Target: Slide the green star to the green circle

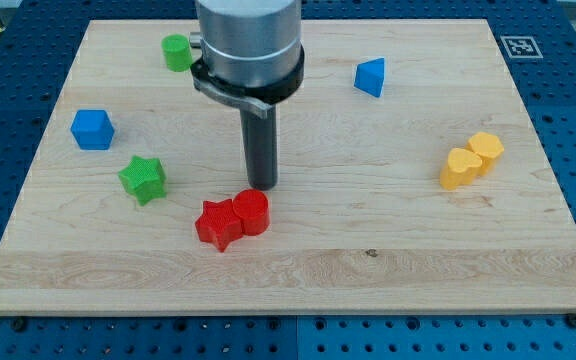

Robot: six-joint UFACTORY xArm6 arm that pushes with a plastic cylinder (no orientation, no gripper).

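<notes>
The green star [143, 179] lies on the wooden board [368, 260] at the view's left. The green circle [177, 52], a round block, sits near the board's top edge, left of the arm's body. My tip [261, 186] rests on the board to the right of the green star, well apart from it, and just above the red cylinder [251, 211]. The arm's grey body hides part of the board at the top centre.
A red star [217, 223] touches the red cylinder at its left. A blue cube [93, 129] lies above and left of the green star. A blue triangle [370, 77] is at the upper right. A yellow heart [459, 167] and a yellow hexagon [486, 149] touch at the right.
</notes>
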